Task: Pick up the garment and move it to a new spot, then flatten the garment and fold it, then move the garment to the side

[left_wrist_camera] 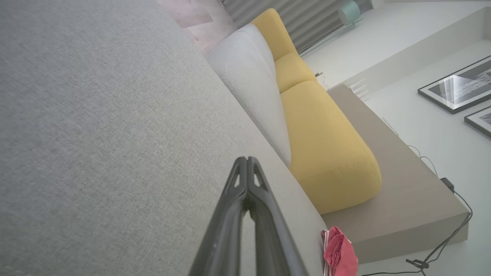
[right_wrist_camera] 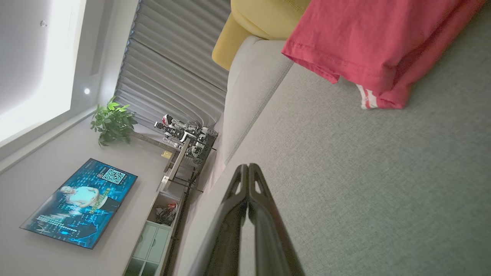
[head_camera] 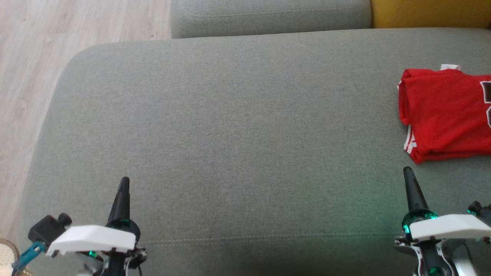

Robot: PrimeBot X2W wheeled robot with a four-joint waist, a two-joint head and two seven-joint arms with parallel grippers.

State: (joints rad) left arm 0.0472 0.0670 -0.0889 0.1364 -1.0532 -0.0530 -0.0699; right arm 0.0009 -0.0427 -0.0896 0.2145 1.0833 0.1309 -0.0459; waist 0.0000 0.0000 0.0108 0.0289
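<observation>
I see the red shirt lying folded on the grey sofa at three o'clock in the head view. The frame cuts off its right part, so I can't vouch for the whole fold. My left gripper at seven o'clock and right gripper at five o'clock both have their fingers pressed together, holding nothing. I judge the folding and the move aside done, with little left.

**A living room at home**

A wide grey sofa with yellow cushions stands on a pale wood floor. A TV hangs on the wall near a low cabinet, with a potted plant by grey curtains. Framed pictures hang on a white wall.
</observation>
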